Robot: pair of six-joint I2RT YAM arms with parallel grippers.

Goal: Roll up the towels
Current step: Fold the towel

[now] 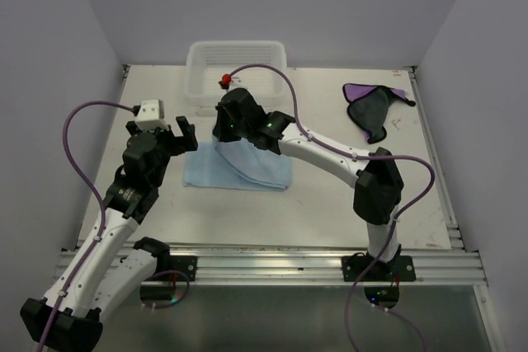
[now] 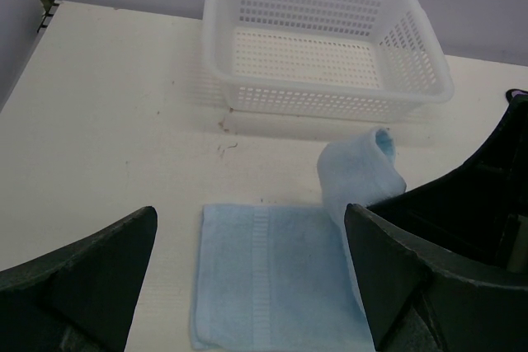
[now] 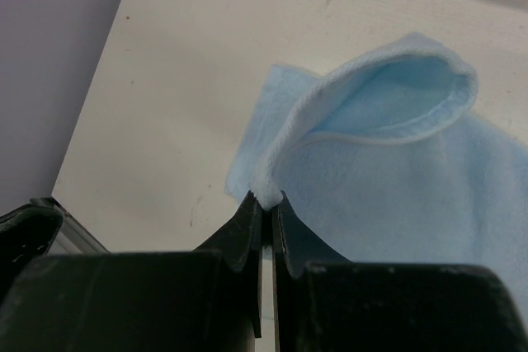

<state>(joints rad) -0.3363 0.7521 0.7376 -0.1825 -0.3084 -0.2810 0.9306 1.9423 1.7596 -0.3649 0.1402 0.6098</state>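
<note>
Light blue towel [image 1: 235, 169] lies centrally, one corner lifted; purple towel [image 1: 373, 109] lies crumpled far right.

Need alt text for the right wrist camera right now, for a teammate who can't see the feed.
The right tool, shut, pinches one edge of the light blue towel and holds it up in a curled, open fold. The rest of the towel spreads to the right over the white table.
</note>
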